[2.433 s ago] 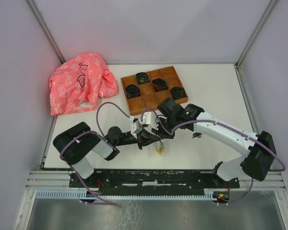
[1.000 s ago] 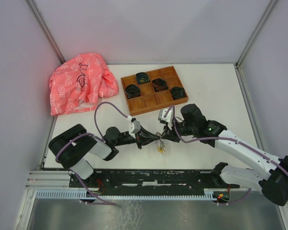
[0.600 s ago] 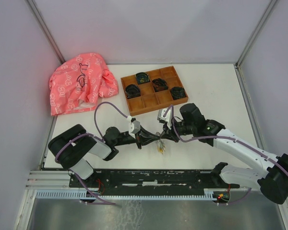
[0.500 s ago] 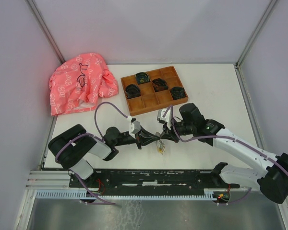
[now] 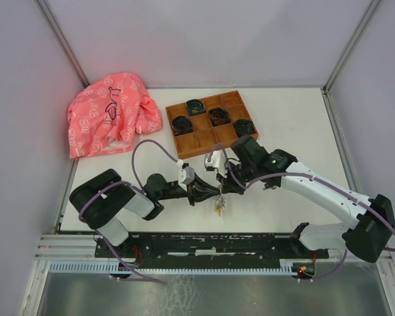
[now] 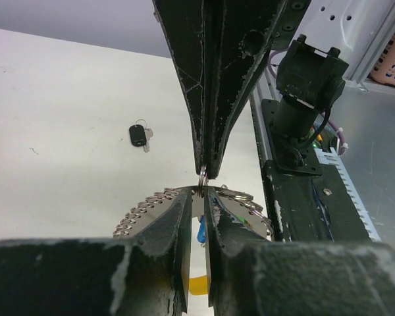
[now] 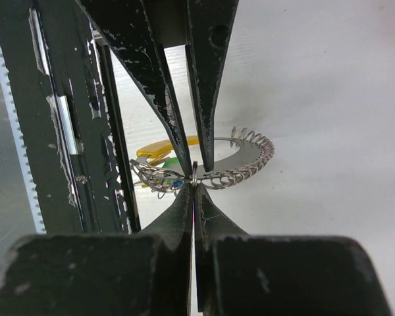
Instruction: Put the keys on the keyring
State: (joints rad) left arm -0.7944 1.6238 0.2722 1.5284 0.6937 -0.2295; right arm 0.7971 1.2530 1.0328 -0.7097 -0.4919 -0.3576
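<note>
Top view: grey coiled-wire keyring hung between left gripper and right gripper. Left wrist: left jaws stood slightly apart; one blue-headed key beneath, one black-headed key lay apart on smooth white table. Right wrist: right jaws closed, pinching one small thin metal ring.
</note>
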